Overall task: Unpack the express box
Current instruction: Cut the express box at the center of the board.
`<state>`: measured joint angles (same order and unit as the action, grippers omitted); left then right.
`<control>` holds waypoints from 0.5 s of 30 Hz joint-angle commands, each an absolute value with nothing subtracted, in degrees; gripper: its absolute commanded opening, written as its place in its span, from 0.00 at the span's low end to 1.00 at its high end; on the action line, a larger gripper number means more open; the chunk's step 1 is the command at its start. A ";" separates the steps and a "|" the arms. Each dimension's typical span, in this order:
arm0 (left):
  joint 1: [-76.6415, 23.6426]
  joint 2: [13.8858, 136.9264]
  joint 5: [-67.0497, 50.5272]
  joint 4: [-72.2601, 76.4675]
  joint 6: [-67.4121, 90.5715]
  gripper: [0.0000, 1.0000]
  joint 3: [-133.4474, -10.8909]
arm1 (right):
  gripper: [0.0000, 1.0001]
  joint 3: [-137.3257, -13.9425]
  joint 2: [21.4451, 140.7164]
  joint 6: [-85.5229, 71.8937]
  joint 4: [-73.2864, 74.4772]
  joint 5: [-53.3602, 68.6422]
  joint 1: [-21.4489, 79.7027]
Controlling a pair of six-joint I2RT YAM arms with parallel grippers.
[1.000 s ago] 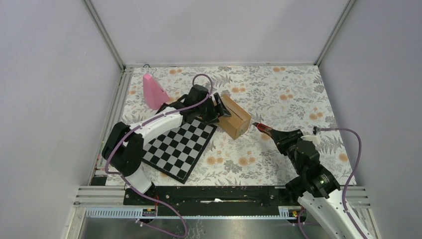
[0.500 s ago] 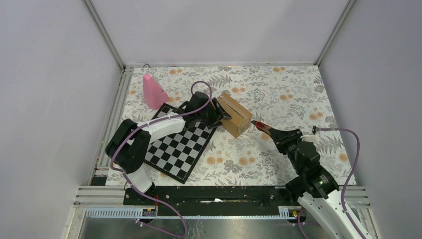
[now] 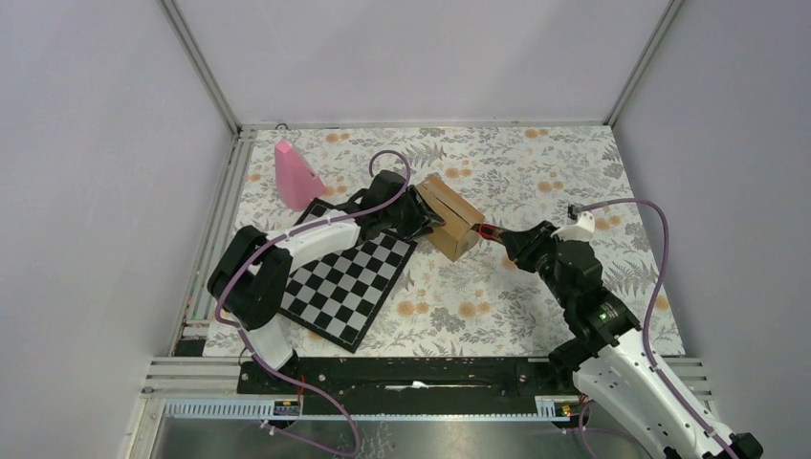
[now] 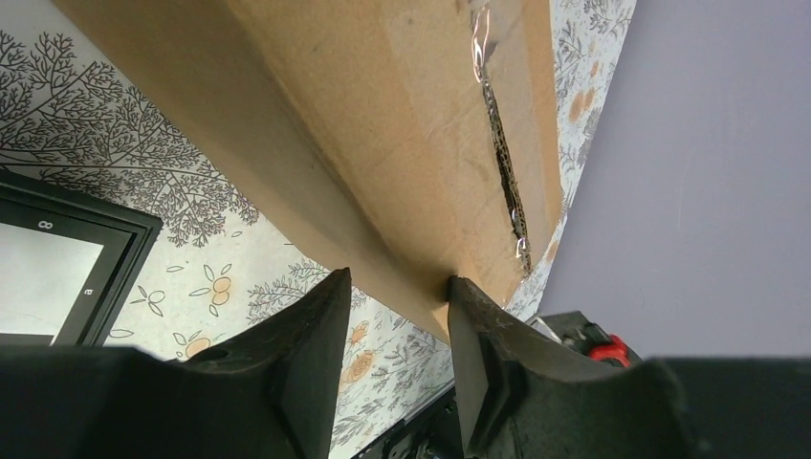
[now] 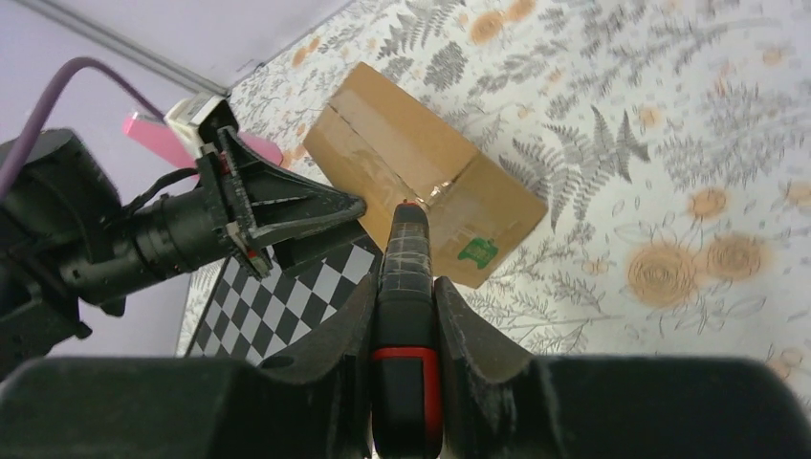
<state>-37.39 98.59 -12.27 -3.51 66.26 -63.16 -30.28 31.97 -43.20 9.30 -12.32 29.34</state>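
The express box point(image 3: 455, 222) is a small brown carton with taped seams, lying on the floral mat beside the chessboard. My left gripper point(image 3: 425, 216) is part open at its left edge; in the left wrist view the fingers point(image 4: 397, 287) stand apart at the cardboard point(image 4: 402, 115). My right gripper point(image 3: 516, 245) is shut on a black and red cutter point(image 3: 490, 232). In the right wrist view the cutter point(image 5: 406, 253) sits between the jaws point(image 5: 405, 284), its tip touching the taped top seam of the box point(image 5: 383, 143), next to a green mark point(image 5: 476, 251).
A black and white chessboard point(image 3: 339, 282) lies left of the box, under the left arm. A pink cone-like object point(image 3: 295, 177) stands at the back left. Grey walls enclose the mat on three sides.
My right arm has reached forward and left, bringing the cutter tip from beside the box onto it. My left gripper has partly closed at the box's left edge.
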 commanded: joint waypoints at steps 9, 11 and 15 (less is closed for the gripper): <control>-36.91 103.33 -4.77 -15.55 63.64 0.41 -65.03 | 0.00 -39.45 37.26 -21.34 2.24 -3.21 29.18; -36.91 103.65 -4.68 -16.14 63.47 0.41 -65.41 | 0.00 -40.20 38.54 -18.98 2.15 -2.34 29.17; -36.90 103.89 -5.03 -16.25 63.63 0.40 -65.57 | 0.00 -41.68 42.25 -14.17 0.77 -0.42 29.41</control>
